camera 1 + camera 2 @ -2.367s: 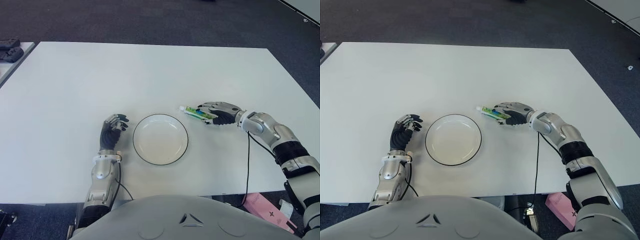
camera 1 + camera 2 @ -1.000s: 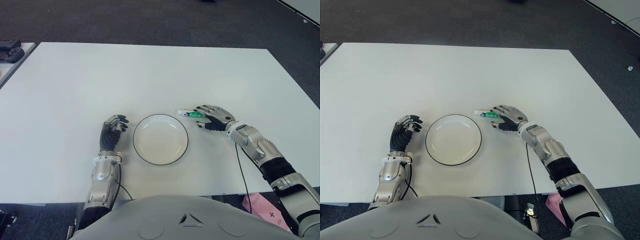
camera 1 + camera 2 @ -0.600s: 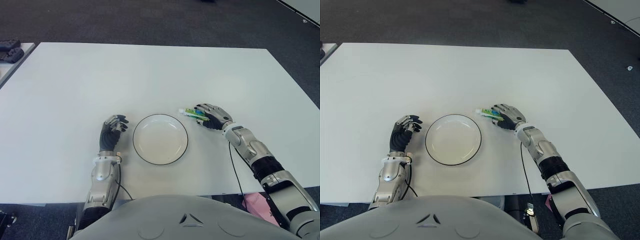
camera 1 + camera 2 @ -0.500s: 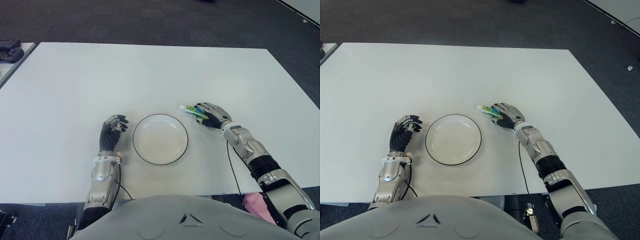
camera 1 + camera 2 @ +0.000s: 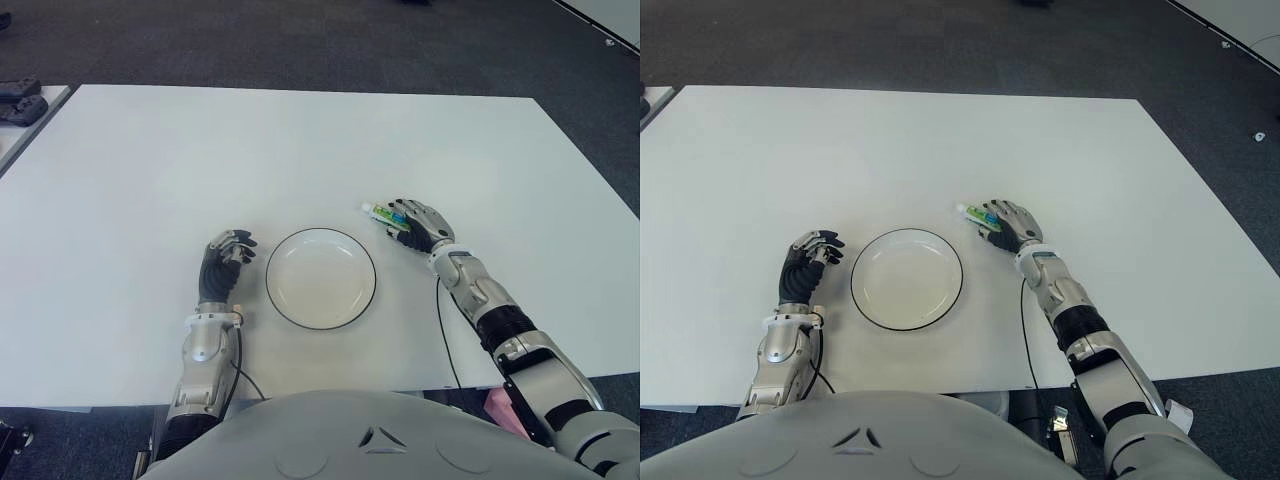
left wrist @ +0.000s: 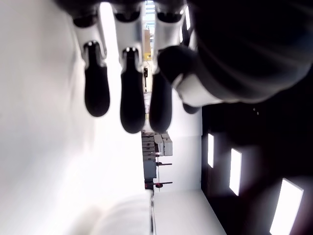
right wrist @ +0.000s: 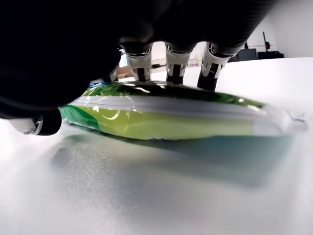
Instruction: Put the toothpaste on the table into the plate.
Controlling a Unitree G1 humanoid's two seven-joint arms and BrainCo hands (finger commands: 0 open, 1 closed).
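A green and yellow toothpaste tube (image 5: 383,212) lies just right of the far rim of the white, black-rimmed plate (image 5: 320,280). My right hand (image 5: 416,226) covers its right part, fingers (image 7: 177,66) spread open over the tube (image 7: 171,115). In the right wrist view the tube lies on the table with a shadow beneath it. The plate holds nothing. My left hand (image 5: 224,262) shows left of the plate, fingers curled, holding nothing.
The white table (image 5: 300,150) stretches far beyond the plate. Dark objects (image 5: 20,100) sit on a neighbouring table at the far left. A black cable (image 5: 442,335) trails from my right forearm past the table's front edge.
My right forearm has swung in toward my body while the hand stayed on the tube. The tube has shifted a little farther from me. The left hand has not moved.
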